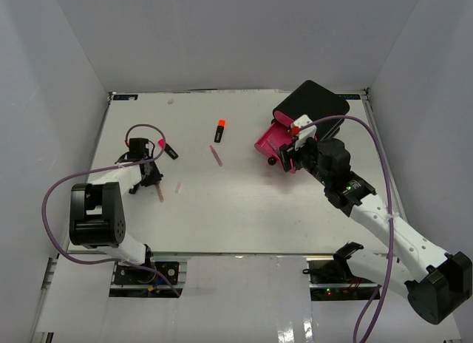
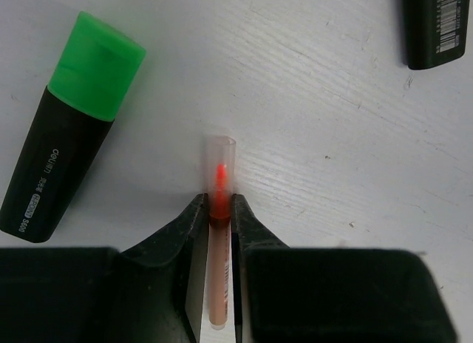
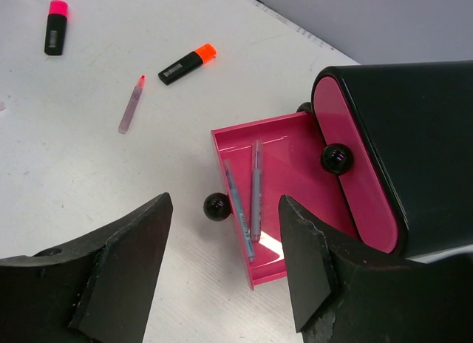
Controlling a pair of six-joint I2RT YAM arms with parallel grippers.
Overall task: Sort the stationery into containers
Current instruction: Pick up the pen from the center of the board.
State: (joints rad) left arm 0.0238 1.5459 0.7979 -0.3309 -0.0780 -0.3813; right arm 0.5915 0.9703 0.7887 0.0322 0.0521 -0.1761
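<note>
In the left wrist view my left gripper (image 2: pixel 219 200) is shut on a thin pastel orange pen (image 2: pixel 219 173) with a red tip under a clear cap. The pen lies on the table. A green-capped black highlighter (image 2: pixel 70 128) lies to its left, and another black highlighter (image 2: pixel 436 25) shows at the top right. My right gripper (image 3: pixel 224 206) hangs open above the pulled-out pink drawer (image 3: pixel 277 140), nothing between its fingers. Two thin pens (image 3: pixel 253 188) lie inside that drawer. The black drawer box (image 1: pixel 314 105) stands at the back right, and my left gripper (image 1: pixel 150 180) works at the left.
A pink-capped highlighter (image 1: pixel 168 148), an orange-capped highlighter (image 1: pixel 220 130), a pinkish pen (image 1: pixel 216 155) and a small pale pen (image 1: pixel 178 187) lie loose on the white table. A shut drawer front with a black knob (image 3: pixel 336 158) sits above the open one. White walls enclose the table.
</note>
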